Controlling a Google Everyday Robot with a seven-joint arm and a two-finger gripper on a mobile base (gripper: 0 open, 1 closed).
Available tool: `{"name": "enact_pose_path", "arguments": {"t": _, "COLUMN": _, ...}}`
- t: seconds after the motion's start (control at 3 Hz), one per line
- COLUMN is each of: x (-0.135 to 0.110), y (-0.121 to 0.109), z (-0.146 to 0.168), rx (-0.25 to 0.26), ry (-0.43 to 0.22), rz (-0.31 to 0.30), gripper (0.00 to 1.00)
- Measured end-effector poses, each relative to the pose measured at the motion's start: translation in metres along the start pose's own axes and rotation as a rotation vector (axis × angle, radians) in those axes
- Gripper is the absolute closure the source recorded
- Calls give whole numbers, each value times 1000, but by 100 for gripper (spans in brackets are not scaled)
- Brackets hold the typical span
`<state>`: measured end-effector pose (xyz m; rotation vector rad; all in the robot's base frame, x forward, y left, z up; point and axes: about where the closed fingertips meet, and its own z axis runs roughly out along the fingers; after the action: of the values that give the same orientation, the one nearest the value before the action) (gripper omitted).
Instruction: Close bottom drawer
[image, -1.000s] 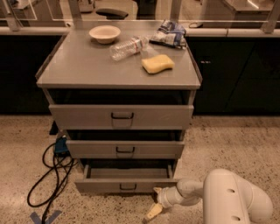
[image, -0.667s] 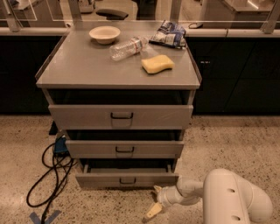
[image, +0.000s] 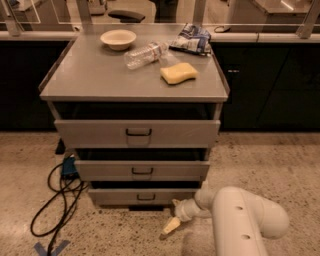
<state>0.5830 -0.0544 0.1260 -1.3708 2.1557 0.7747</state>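
The bottom drawer (image: 145, 196) is the lowest of three grey drawers in the metal cabinet (image: 135, 82). It has a short front panel and a small black handle. It stands slightly out, with a dark gap above its front. My gripper (image: 172, 214) is low at the drawer's right front corner, at the end of my white arm (image: 240, 220). Its two cream fingertips are spread apart; the upper one is at the drawer front and the lower one (image: 169, 226) is near the floor. It holds nothing.
The middle drawer (image: 142, 170) and top drawer (image: 137, 132) stand partly out. On the cabinet top lie a bowl (image: 118, 38), a plastic bottle (image: 145, 53), a yellow sponge (image: 178, 73) and a chip bag (image: 192, 39). Black cables (image: 57, 200) lie on the floor at left.
The bottom drawer has slid inward toward the cabinet, with my gripper following it at its right front corner.
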Motion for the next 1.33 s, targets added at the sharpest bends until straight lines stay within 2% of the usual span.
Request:
{"name": "enact_pose_path", "arguments": {"t": 0.33, "x": -19, "y": -25, "z": 8, "rx": 8, "ry": 9, "rz": -8, "gripper": 0}}
{"name": "enact_pose_path", "arguments": {"t": 1.0, "x": -26, "y": -33, "z": 12, "rx": 12, "ry": 13, "rz": -12, "gripper": 0}}
{"name": "enact_pose_path", "arguments": {"t": 1.33, "x": 1, "y": -30, "z": -11, "rx": 65, "ry": -18, "rz": 69, "gripper": 0}}
